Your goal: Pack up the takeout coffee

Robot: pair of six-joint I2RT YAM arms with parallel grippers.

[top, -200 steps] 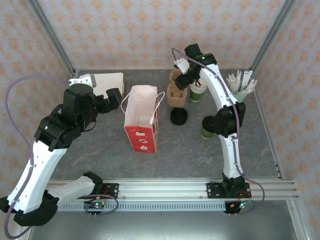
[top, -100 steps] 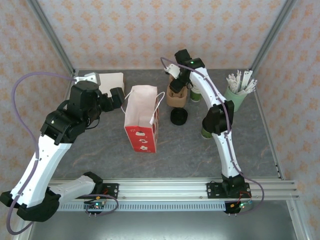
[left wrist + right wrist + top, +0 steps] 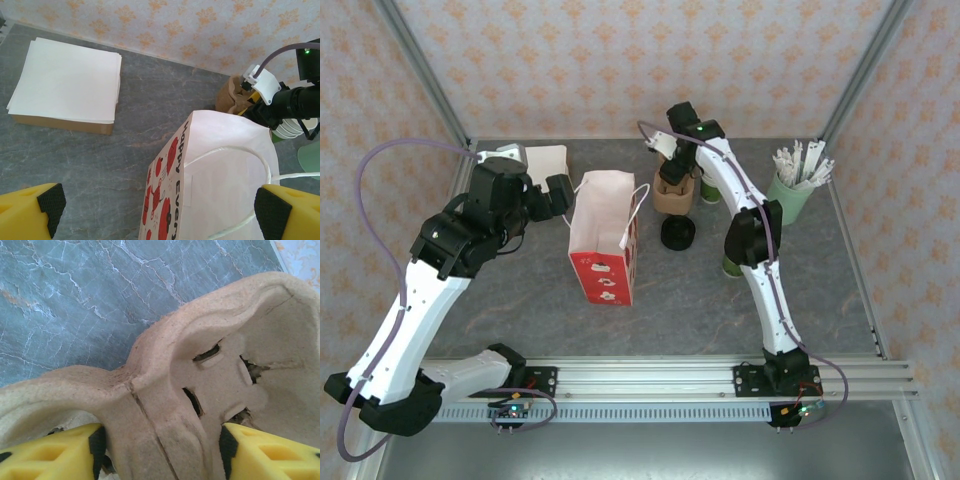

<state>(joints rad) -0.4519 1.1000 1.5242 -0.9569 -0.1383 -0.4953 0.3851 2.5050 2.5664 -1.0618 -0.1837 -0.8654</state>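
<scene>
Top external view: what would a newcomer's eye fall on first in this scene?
The white bag with red print stands upright in the middle of the table, and the left end effector hangs wide open at its top edge. At the back, the right end effector straddles the middle ridge of a brown pulp carrier.

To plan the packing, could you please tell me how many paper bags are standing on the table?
1: the paper bag stands upright mid-table, left of the brown cup carrier.
</scene>
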